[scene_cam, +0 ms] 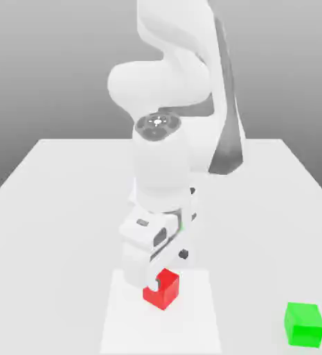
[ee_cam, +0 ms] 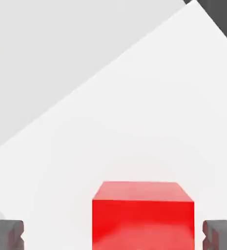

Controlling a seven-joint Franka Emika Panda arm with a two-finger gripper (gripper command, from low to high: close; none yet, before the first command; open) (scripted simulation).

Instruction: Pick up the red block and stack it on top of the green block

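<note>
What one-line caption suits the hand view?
Open gripper straddling the red block, fingers clear of both sides.

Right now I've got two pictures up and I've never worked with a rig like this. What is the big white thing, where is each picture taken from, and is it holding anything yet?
The big white shape is a robot arm standing on a white table. One picture comes from a camera off the arm that looks across the table at it. The other comes from a camera on the arm's hand, looking past its two fingers.

At the arm's end is the gripper, a two-finger clamp. In the hand view its dark fingertips stand wide apart on either side of the red block, with gaps showing on both sides. So the jaws are open and nothing is held yet.

The red block sits on the table under the hand. The green block sits apart, toward the exterior view's right.
</note>
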